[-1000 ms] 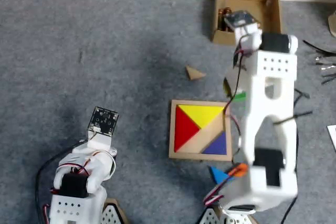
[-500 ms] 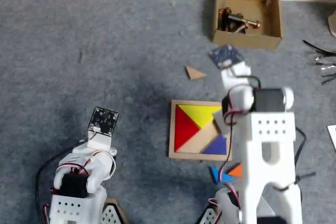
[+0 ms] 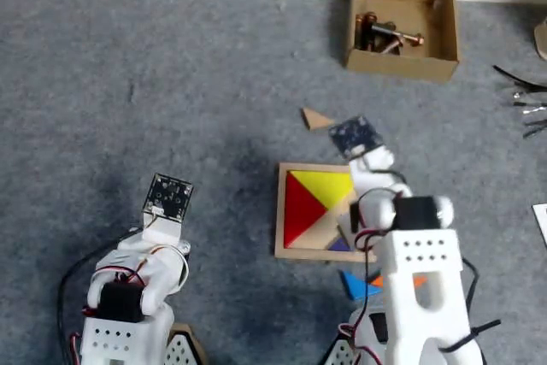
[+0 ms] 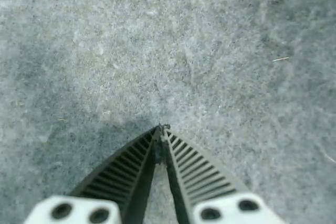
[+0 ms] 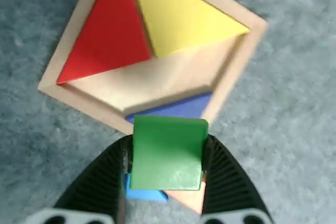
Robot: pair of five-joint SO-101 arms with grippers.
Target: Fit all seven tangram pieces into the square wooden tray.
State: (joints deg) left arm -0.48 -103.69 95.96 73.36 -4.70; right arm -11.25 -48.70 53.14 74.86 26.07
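The square wooden tray (image 3: 279, 211) lies mid-table and holds a red triangle (image 3: 299, 207), a yellow triangle (image 3: 329, 184) and a purple-blue piece (image 3: 338, 245). My right gripper (image 5: 168, 140) is shut on a green square (image 5: 167, 153) and hangs over the tray's (image 5: 231, 77) near right part, above the purple-blue piece (image 5: 176, 107). A blue triangle (image 3: 355, 285) and an orange piece (image 3: 378, 279) lie on the carpet just in front of the tray. A small tan triangle (image 3: 317, 119) lies behind it. My left gripper (image 4: 161, 128) is shut and empty over bare carpet at the front left.
A cardboard box (image 3: 402, 57) with metal parts stands at the back right. Cables (image 3: 521, 91) lie at the right edge. Grey carpet covers the table, with open room on the left and in the middle.
My right arm has drawn back from beside the cardboard box to over the tray's right side, carrying the green square. The left arm has not moved.
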